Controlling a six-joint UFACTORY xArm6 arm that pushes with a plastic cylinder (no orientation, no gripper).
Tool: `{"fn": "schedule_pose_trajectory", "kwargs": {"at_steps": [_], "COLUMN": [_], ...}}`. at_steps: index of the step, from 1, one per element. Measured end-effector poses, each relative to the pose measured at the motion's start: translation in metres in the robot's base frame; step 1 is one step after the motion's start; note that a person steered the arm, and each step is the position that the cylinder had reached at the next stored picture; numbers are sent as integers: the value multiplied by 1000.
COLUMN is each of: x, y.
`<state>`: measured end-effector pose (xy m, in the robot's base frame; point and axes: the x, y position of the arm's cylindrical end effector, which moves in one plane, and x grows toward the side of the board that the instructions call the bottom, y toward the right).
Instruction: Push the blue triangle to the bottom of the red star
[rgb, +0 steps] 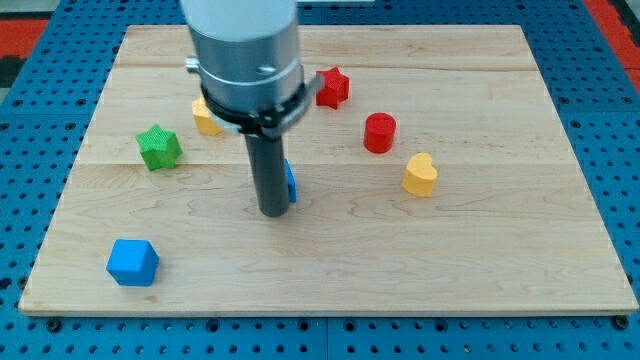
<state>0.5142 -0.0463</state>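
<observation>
The red star (332, 87) lies near the view's top centre of the wooden board (480, 250). The blue triangle (290, 181) is mostly hidden behind my rod; only a blue sliver shows at the rod's right side, below and left of the star. My tip (273, 211) rests on the board, touching or almost touching the blue triangle on its left side.
A red cylinder (379, 132) and a yellow heart (420, 174) lie right of the rod. A green star (158, 147) lies at the left, a blue cube (133, 262) at the bottom left. A yellow block (206, 119) is partly hidden behind the arm.
</observation>
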Motion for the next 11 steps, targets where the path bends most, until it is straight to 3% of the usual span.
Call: {"fn": "schedule_pose_trajectory", "kwargs": {"at_steps": [1, 3, 4, 6, 7, 11], "x": [-6, -60, -27, -74, -76, -100], "y": [3, 0, -16, -30, -5, 7]}}
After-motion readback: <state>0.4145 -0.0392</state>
